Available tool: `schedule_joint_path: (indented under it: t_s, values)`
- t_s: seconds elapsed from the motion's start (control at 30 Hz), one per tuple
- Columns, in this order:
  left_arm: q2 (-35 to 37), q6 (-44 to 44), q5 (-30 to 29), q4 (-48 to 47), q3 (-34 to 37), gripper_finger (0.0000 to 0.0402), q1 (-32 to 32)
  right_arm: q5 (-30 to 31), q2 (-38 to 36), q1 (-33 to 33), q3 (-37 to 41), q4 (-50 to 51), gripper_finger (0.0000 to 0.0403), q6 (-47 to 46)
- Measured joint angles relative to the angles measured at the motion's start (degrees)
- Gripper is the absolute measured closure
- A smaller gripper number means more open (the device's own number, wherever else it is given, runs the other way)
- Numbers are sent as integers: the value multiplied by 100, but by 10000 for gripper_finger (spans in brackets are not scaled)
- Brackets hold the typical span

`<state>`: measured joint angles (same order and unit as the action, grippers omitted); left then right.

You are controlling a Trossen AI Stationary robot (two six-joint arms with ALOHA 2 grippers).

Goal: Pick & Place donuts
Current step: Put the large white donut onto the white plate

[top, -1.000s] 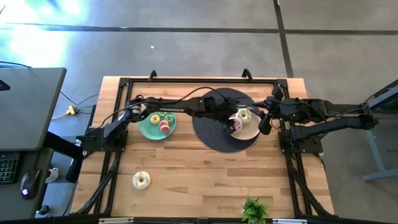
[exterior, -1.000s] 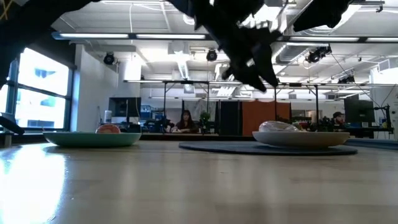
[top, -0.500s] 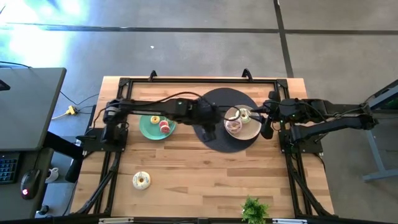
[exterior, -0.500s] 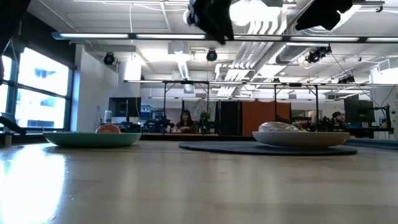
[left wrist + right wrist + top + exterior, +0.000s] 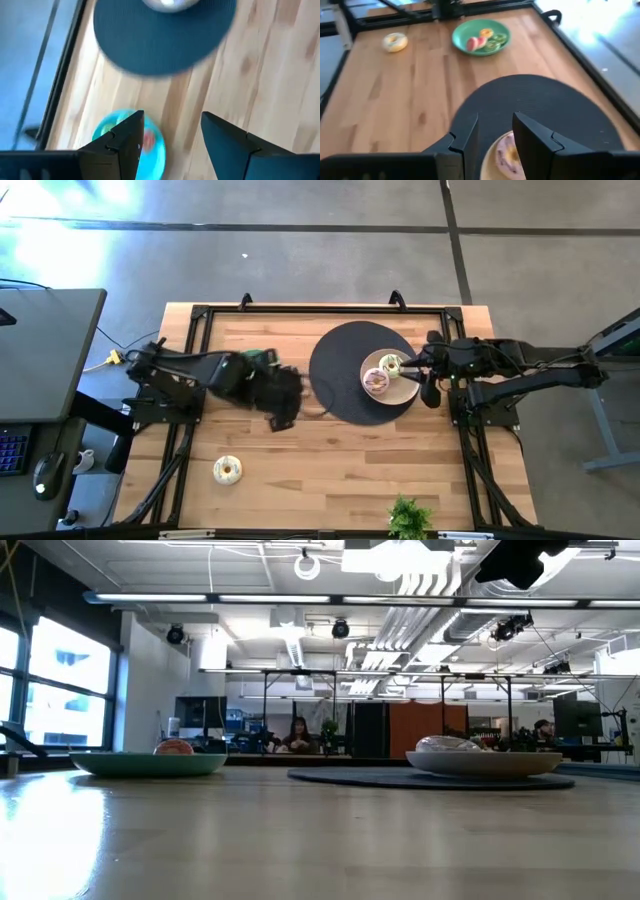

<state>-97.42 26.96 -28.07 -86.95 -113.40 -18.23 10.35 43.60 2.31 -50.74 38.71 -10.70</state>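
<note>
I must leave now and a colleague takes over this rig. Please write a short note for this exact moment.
Left gripper: open, empty, above the green plate.
Right gripper: open, empty, over the beige plate on the dark mat.
Beige plate holds a pink donut and a pale one. Green plate holds small donuts.
Left: one yellowish donut lies alone on the table.

Grey concrete floor around a wooden surface. Beyond it, an open office with tall windows, ceiling strip lights and seated people.

No text or labels can be read.
</note>
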Motion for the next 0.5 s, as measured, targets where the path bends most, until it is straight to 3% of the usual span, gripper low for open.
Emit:
schedule_joint_path:
  t_s: [0.27, 0.5]
  values:
    - [-10, 492, 115, -300, 878, 208, -926, -193, 810, 0, 0, -107, 286, -123]
    - [-9, 1500, 1011, -307, 2366, 208, -1453, -873, 1935, 29, 0, -1463, 286, 325]
